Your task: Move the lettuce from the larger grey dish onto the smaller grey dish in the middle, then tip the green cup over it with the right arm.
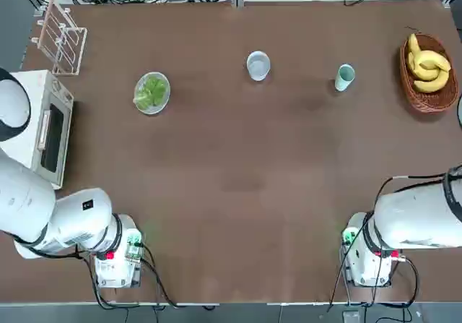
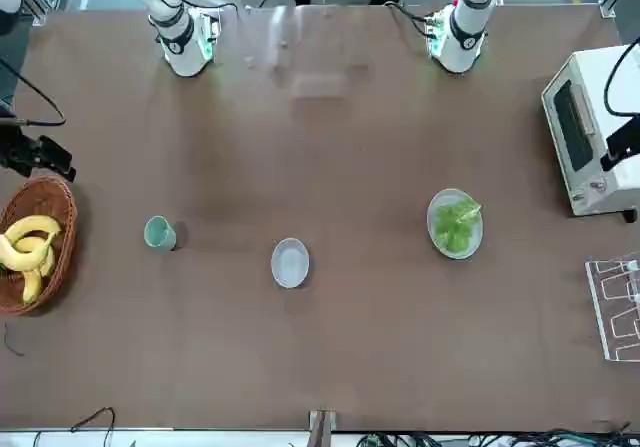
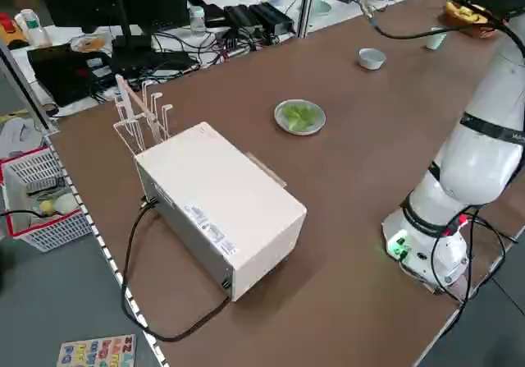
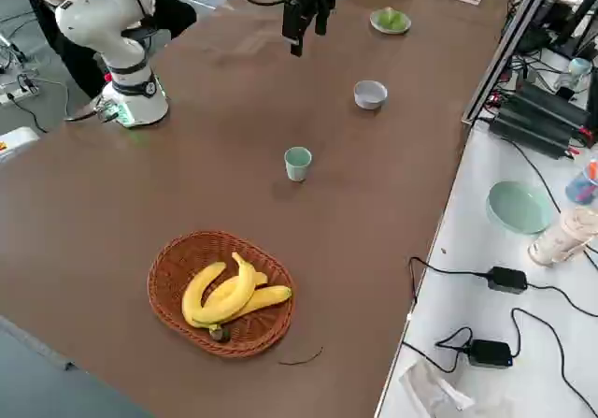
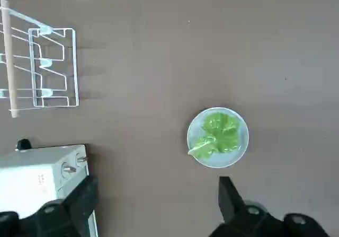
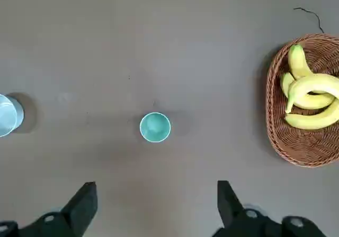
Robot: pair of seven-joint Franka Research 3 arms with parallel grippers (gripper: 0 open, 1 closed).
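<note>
While your lettuce [image 1: 152, 91] lies on the larger grey dish [image 1: 139, 100], smaller grey dish [image 1: 258, 65] bare, green cup [image 1: 345, 76] upright, left gripper [image 5: 156, 197] and right gripper [image 6: 156, 200] both spread wide, high above the table [image 1: 238, 186].

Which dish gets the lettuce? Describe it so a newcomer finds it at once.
On the brown table, three small things stand in a row along the far side. The smaller grey dish is the middle one, between the larger grey dish holding the lettuce and the green cup. It is an empty, pale, deep-rimmed bowl.

Both grippers [image 5: 153, 205] [image 6: 153, 205] high, wide apart.
</note>
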